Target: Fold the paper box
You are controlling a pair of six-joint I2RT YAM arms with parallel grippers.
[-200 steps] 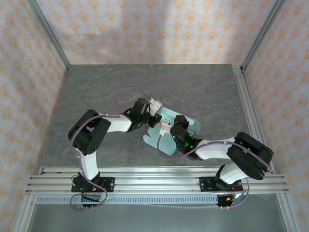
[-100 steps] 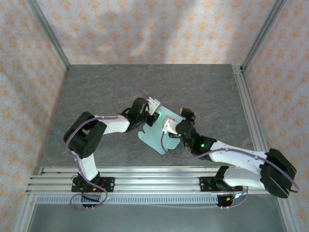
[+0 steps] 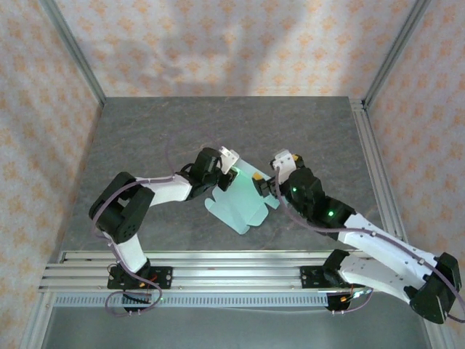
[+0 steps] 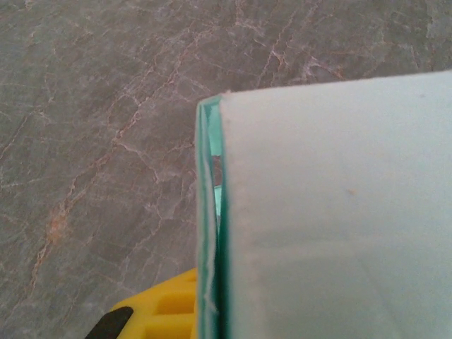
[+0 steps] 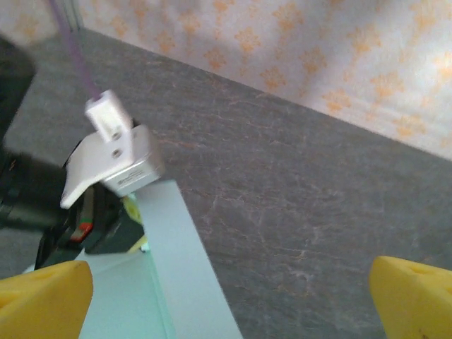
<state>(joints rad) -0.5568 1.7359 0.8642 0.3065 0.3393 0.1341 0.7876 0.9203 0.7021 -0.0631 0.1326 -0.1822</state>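
The paper box [image 3: 238,203], a pale mint card sheet with flaps, lies partly folded on the grey table near the middle. My left gripper [image 3: 227,174] is shut on its far left edge. In the left wrist view two card layers [image 4: 212,233] stand pinched beside a yellow finger [image 4: 159,311], and a broad panel [image 4: 339,212] takes up the right side. My right gripper [image 3: 267,179] hovers at the sheet's far right corner, open wide, nothing between its yellow fingertips [image 5: 42,300]. From the right wrist the card [image 5: 169,282] lies below, with the left gripper [image 5: 106,219] beyond it.
The grey marbled table [image 3: 160,138] is walled by patterned panels on three sides. An aluminium rail [image 3: 232,265] runs along the near edge, and a metal strip [image 3: 372,167] borders the right side.
My right gripper has opened, let go of the card and risen and turned. The sheet has shifted slightly left and lies flatter. The left gripper keeps its grip.
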